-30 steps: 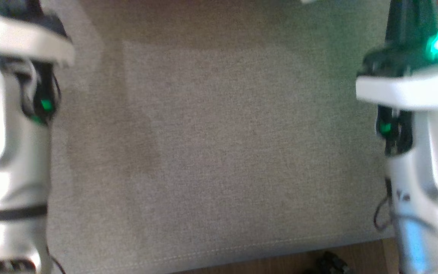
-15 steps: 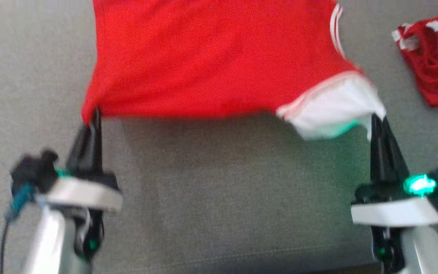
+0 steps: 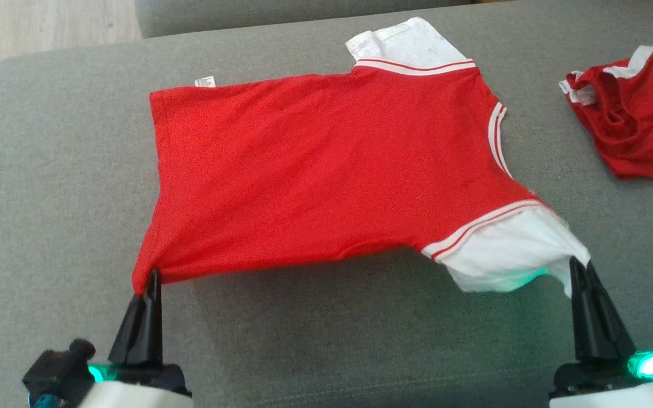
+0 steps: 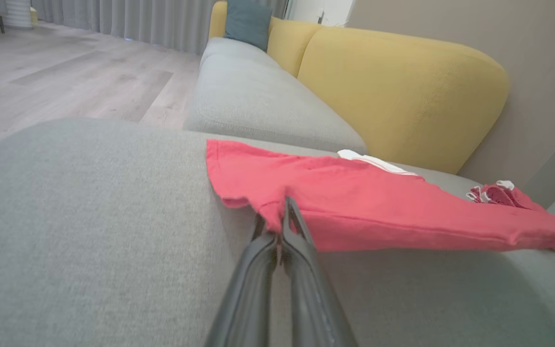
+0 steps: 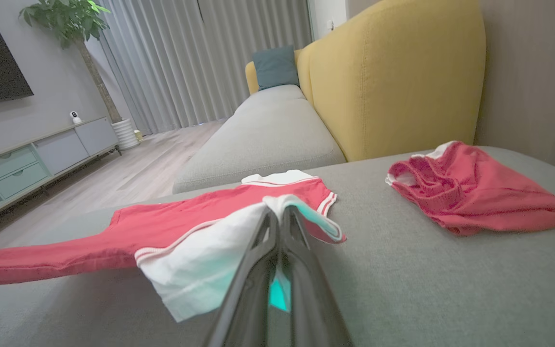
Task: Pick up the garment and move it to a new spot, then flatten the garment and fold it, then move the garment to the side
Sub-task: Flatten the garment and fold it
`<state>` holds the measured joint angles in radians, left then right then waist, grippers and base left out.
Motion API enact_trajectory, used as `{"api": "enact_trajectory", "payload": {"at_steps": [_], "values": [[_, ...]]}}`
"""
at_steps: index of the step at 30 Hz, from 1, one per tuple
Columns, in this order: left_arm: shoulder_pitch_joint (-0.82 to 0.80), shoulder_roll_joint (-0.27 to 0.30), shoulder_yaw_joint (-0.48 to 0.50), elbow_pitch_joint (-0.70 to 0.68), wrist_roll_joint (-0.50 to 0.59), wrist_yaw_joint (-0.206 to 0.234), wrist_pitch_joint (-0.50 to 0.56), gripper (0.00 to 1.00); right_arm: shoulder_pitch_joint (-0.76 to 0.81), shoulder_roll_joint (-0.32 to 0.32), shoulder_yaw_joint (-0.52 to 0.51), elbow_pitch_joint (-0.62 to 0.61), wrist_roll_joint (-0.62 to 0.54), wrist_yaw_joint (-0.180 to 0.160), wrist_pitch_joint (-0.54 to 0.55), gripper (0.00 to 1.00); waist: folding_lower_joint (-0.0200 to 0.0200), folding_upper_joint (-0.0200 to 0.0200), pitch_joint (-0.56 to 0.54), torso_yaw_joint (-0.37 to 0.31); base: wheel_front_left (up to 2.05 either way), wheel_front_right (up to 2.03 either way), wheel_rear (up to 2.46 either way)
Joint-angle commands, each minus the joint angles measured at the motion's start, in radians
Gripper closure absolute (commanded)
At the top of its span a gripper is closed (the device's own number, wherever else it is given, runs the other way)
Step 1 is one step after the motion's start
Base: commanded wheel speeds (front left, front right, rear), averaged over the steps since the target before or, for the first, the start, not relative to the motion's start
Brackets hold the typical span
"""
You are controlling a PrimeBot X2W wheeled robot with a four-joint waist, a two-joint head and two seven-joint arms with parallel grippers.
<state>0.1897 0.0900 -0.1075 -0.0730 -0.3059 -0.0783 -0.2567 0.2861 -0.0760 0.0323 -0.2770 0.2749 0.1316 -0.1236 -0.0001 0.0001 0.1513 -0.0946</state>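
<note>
The garment (image 3: 326, 164) is a red T-shirt with white sleeves and striped trim, stretched out over the grey sofa cushion (image 3: 49, 170). My left gripper (image 3: 151, 277) is shut on its near hem corner, and in the left wrist view (image 4: 282, 212) the red cloth is pinched between the fingertips. My right gripper (image 3: 579, 266) is shut on the edge of the near white sleeve (image 5: 210, 255), which hangs lifted off the cushion. The near edge of the garment is raised between the two grippers; its far part lies on the cushion.
A second red garment (image 3: 627, 119) lies crumpled at the far right of the cushion. A yellow sofa back (image 5: 393, 72) rises behind it. Another grey seat (image 4: 258, 96) runs beyond, with wooden floor (image 4: 65, 82) to the left.
The head camera has swung up from the bare cushion to the garment. Since half a second ago the view has risen further, so the whole shirt now shows, still held by both grippers.
</note>
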Motion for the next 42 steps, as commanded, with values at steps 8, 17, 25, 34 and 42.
{"api": "enact_trajectory", "payload": {"at_steps": [8, 17, 25, 34, 42], "values": [[-0.030, -0.004, 0.034, 0.045, -0.018, 0.003, -0.003, 1.00, -0.064, -0.008, 0.045, 0.101, 0.052, -0.001, -0.025, 1.00, 0.0001, -0.0001, 0.047, -0.009, 0.00, 0.00, 0.00], [-0.102, -0.008, 0.048, 0.100, -0.044, -0.010, -0.005, 1.00, -0.160, -0.010, 0.073, 0.241, 0.061, -0.001, -0.067, 1.00, 0.0001, -0.0001, 0.096, -0.005, 0.00, 0.00, 0.00], [-0.222, -0.018, 0.060, 0.155, -0.094, -0.016, -0.005, 1.00, -0.288, -0.003, 0.048, 0.280, 0.033, -0.001, -0.097, 1.00, 0.0001, -0.0001, 0.139, -0.005, 0.00, 0.00, 0.00], [-0.452, -0.014, 0.037, 0.338, -0.084, -0.016, 0.002, 1.00, -0.549, 0.003, 0.050, 0.459, -0.010, -0.001, -0.118, 1.00, 0.0001, -0.0001, 0.217, 0.003, 0.00, 0.00, 0.00], [-0.516, -0.014, 0.022, 0.406, -0.072, -0.017, -0.001, 1.00, -0.698, 0.003, 0.044, 0.653, -0.018, -0.001, -0.127, 1.00, 0.0001, -0.0001, 0.240, 0.016, 0.00, 0.00, 0.00]]}}
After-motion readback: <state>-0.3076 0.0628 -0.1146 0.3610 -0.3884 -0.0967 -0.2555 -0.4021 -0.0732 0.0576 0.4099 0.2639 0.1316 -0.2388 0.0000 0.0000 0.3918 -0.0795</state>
